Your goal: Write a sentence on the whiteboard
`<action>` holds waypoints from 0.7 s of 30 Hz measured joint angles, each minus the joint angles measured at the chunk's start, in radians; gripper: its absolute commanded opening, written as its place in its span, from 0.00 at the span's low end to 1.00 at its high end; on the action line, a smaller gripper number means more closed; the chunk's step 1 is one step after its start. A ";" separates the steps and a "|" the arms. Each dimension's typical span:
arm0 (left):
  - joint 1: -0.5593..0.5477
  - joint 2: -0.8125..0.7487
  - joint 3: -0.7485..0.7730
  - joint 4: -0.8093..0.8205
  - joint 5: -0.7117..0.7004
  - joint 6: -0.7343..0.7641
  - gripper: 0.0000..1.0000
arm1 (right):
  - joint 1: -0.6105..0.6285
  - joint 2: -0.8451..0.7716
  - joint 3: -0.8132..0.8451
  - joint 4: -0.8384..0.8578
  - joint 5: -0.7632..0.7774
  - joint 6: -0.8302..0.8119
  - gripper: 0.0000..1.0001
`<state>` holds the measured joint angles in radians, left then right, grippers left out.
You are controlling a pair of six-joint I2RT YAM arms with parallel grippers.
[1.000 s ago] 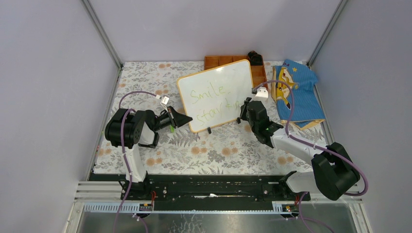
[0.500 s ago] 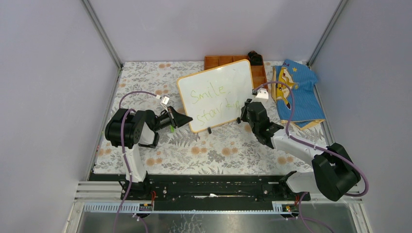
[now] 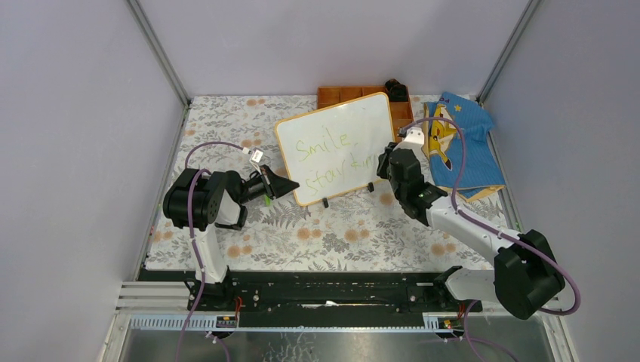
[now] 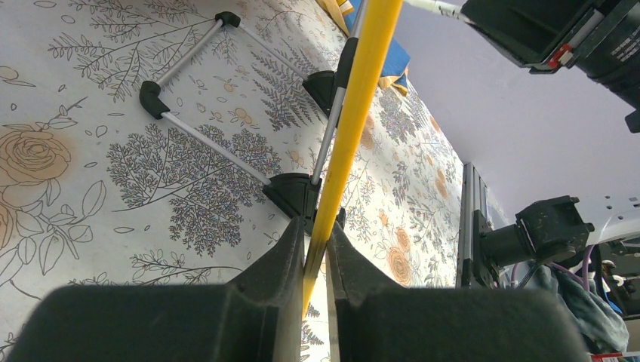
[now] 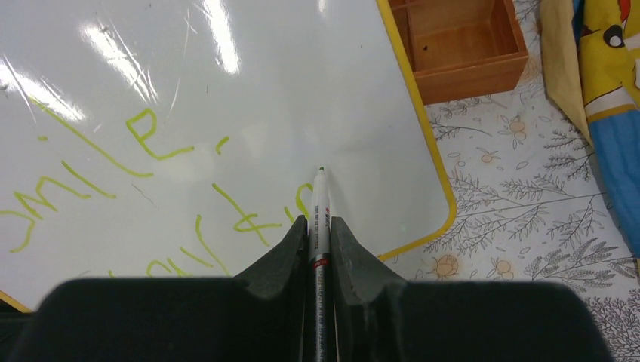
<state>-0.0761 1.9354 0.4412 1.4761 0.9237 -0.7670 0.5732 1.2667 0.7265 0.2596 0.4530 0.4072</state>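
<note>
While whiteboard [image 3: 355,124] stands tilted, top view: sentence [image 3: 326,157] on its face, left gripper [image 3: 293,185] at its lower left edge, right gripper [image 3: 387,160] at its right edge.
Left wrist: jaws pinch its frame.
Right wrist: jaws clamp marker [image 5: 320,197], tip toward its lower right.

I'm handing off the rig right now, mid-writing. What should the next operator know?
Left hand: shut on the whiteboard at its lower-left frame edge, steadying it.
Right hand: shut on the marker, tip by the board's lower right; contact unclear.
Done: the sentence shows "Smile" and most of a second line.
To do: probably finish the last word, then lift the marker and release the board.
</note>
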 measured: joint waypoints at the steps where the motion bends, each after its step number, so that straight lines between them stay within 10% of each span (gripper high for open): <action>1: 0.000 0.000 0.000 0.000 0.000 0.000 0.00 | -0.005 0.000 0.007 0.000 0.000 0.000 0.00; 21: 0.000 -0.001 0.000 -0.004 0.000 0.001 0.00 | -0.059 0.043 0.060 0.023 -0.028 -0.003 0.00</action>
<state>-0.0761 1.9343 0.4412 1.4723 0.9237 -0.7662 0.5140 1.3094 0.7868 0.2825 0.4248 0.4046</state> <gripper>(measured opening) 0.182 0.184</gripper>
